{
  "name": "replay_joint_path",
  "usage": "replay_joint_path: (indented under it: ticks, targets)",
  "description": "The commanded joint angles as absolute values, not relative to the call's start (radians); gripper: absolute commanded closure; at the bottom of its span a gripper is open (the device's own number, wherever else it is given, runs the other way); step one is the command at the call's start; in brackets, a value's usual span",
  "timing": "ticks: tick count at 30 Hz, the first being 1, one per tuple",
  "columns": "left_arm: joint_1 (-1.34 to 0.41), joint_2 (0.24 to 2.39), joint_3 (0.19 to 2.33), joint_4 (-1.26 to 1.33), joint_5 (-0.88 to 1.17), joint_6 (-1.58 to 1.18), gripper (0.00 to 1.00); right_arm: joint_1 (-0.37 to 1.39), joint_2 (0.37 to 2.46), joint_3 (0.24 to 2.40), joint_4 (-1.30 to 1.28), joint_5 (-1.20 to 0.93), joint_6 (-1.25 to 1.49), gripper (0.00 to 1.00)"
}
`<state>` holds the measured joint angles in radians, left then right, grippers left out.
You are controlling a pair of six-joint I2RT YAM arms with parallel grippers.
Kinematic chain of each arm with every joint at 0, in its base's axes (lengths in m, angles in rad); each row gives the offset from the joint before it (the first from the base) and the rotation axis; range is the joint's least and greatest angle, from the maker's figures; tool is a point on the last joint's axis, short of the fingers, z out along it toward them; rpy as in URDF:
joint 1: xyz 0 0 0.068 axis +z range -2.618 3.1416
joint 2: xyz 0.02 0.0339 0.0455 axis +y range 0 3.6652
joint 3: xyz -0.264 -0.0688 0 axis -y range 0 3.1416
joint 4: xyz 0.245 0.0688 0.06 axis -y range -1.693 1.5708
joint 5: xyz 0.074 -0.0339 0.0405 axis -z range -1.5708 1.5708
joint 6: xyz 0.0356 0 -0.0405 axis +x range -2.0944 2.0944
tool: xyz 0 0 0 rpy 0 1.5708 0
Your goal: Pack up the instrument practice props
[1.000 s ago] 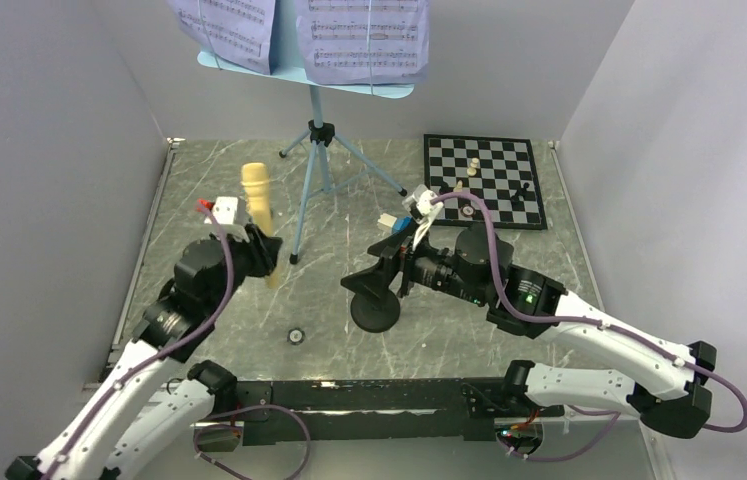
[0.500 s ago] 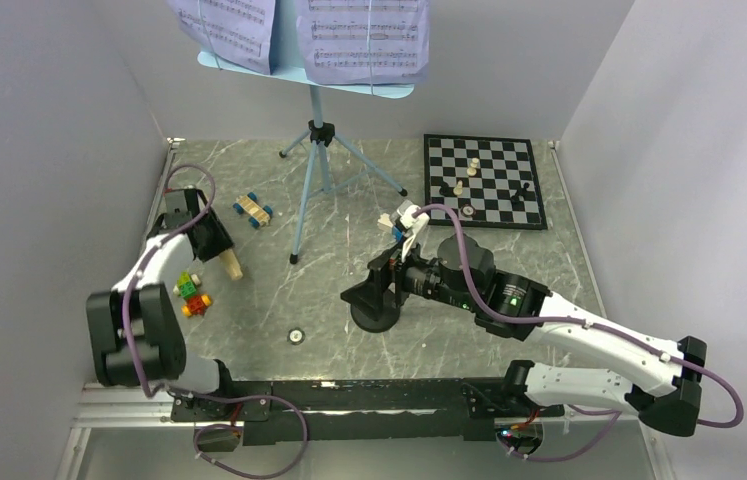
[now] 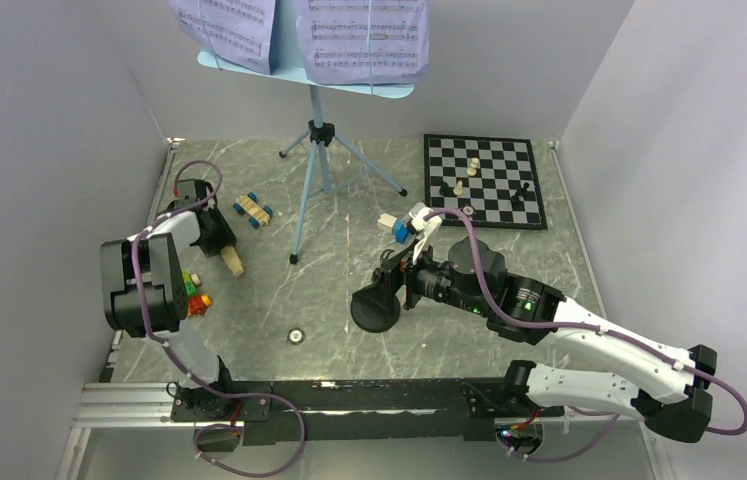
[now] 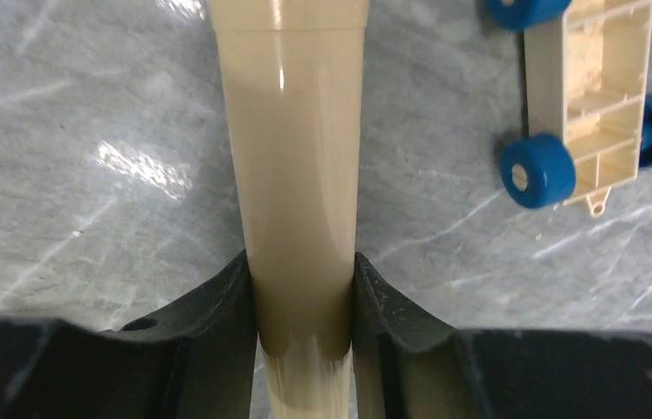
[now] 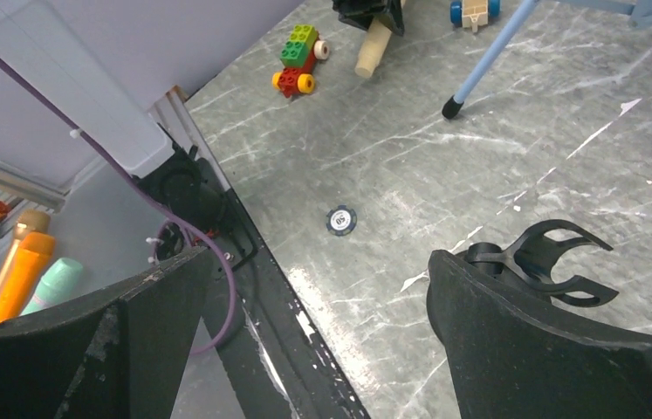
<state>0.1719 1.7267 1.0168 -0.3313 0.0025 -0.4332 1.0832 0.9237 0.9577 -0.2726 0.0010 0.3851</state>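
The tan microphone [image 4: 300,166] is clamped between the black fingers of my left gripper [image 4: 302,262], which is shut on it low over the table by the left wall. From above, only the microphone's end [image 3: 233,263] pokes out of the left gripper [image 3: 215,236]. The short black mic stand [image 3: 375,310] stands mid-table. My right gripper [image 3: 387,284] hovers open right over it. In the right wrist view the stand's clip [image 5: 540,257] sits just behind the right finger of the open gripper [image 5: 320,262]. The light-blue music stand [image 3: 311,180] carries lavender pages [image 3: 367,38] at the back.
A tan toy car with blue wheels [image 3: 253,209] lies just right of the left gripper. Coloured blocks [image 3: 192,295] sit near the left wall. A small round disc [image 3: 296,336] lies near the front. The chessboard [image 3: 484,180] with pieces is at the back right, and a blue-white block [image 3: 390,223] lies mid-table.
The left arm has lowered by the left wall, bringing the microphone down low beside the toy car. The right gripper has shifted slightly right over the mic stand.
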Motion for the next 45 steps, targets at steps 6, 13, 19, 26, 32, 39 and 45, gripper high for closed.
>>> replay_joint_path:
  ticks: [6, 13, 19, 26, 32, 39, 45]
  targets:
    - [0.172, 1.822, 1.172, -0.433, -0.084, -0.436, 0.63, 1.087, 0.923, 1.005, -0.288, 0.036, 0.364, 0.0]
    - [0.172, 1.852, 1.196, -0.46, -0.068, -0.422, 0.54, 1.087, 0.904, 1.014, -0.314, 0.057, 0.351, 0.0]
    - [0.172, 1.835, 1.175, -0.458, -0.078, -0.426, 0.41, 1.087, 0.855, 1.015, -0.355, 0.122, 0.333, 0.0]
    - [0.175, 1.698, 1.191, -0.478, -0.037, -0.454, 0.28, 1.086, 0.856, 1.015, -0.365, 0.119, 0.34, 0.0]
    - [0.163, 1.433, 1.19, -0.474, 0.024, -0.504, 0.11, 1.086, 0.861, 1.015, -0.358, 0.115, 0.345, 0.0]
    - [-0.086, 0.967, 0.889, -0.178, 0.034, -0.529, 0.14, 1.086, 0.822, 0.957, -0.352, 0.184, 0.361, 0.0]
    - [-0.453, 0.695, 0.605, 0.081, 0.013, -0.417, 0.14, 1.086, 0.727, 0.894, -0.399, 0.285, 0.391, 0.0]
